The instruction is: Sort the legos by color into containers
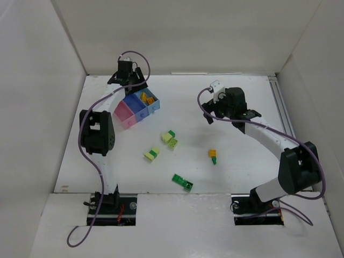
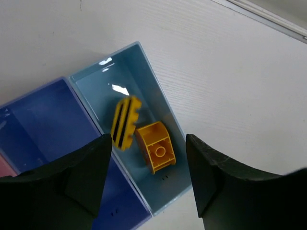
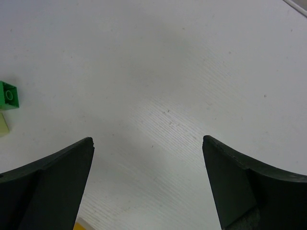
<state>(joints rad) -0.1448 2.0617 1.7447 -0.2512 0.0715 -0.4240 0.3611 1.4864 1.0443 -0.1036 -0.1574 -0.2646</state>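
Left hand (image 2: pixel 147 165) hung part-open right over the light blue bin (image 2: pixel 129 72), upper left of the top view, two orange-yellow legos (image 2: pixel 156 151) inside below it. Right hand (image 3: pixel 147 160) gaped wide, empty, green lego (image 3: pixel 9 94) off left

A robot lab test cell: a white table (image 1: pixel 236 177) boxed in by plain white walls (image 1: pixel 183 32), left arm (image 1: pixel 95 134) and right arm (image 1: pixel 269 140) bolted at its near edge, purple cables (image 1: pixel 137 52) trailing.

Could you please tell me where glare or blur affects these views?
Left wrist: white glare spots on the inner wall of the pale blue plastic bin, and one orange-yellow studded brick looks smeared; right wrist: even light, the white table sharp; top external: soft shadows, no glare.
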